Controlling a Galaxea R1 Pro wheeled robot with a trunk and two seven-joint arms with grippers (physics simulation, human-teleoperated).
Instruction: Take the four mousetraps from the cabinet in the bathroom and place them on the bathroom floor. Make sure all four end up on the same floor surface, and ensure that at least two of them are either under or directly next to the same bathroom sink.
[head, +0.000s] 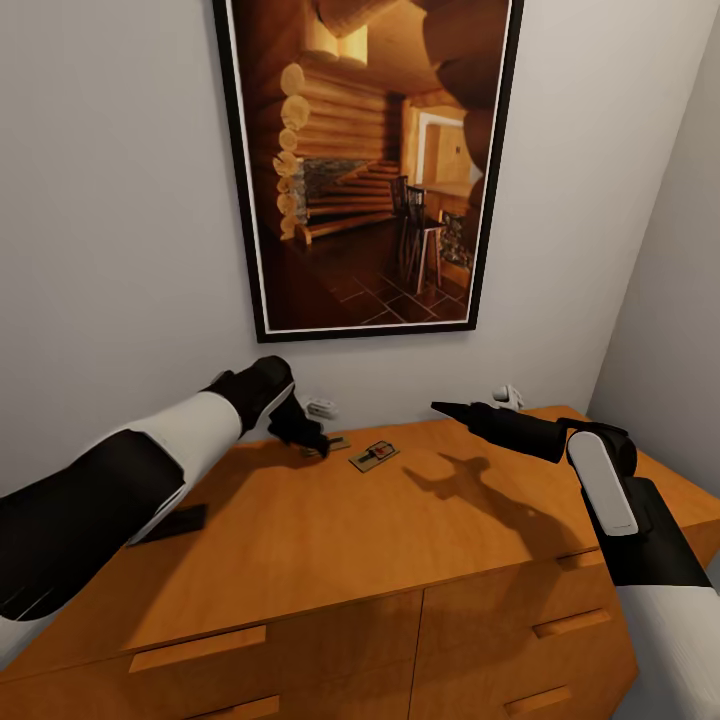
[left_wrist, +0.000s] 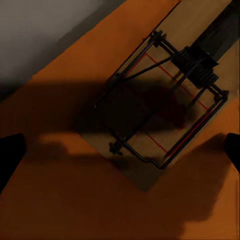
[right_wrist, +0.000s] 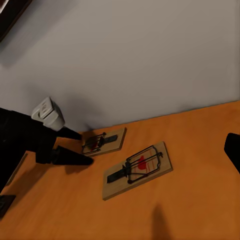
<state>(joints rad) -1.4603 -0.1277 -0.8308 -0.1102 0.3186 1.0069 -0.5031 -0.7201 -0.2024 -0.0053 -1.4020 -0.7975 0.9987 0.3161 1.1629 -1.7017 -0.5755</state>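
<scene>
Orange-brown wooden cabinet (head: 330, 540) top carried two mousetraps near wall. Left gripper (head: 312, 438) hovered low over far mousetrap (right_wrist: 104, 141), fingers (right_wrist: 70, 158) spread, one each side of board, gripping nothing. Second mousetrap (head: 373, 456) lay flat just beside left gripper, toward right arm. Right gripper (head: 447, 408) hung above cabinet top, apart from both traps; spread or pressed together, cannot tell. Framed log-cabin picture (head: 365, 160) hung on wall beyond both grippers.

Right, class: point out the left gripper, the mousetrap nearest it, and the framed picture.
left gripper (head: 318, 442), head view, between fingertips.
mousetrap nearest it (right_wrist: 104, 142), right wrist view, board middle.
framed picture (head: 370, 160), head view, middle of the print.
</scene>
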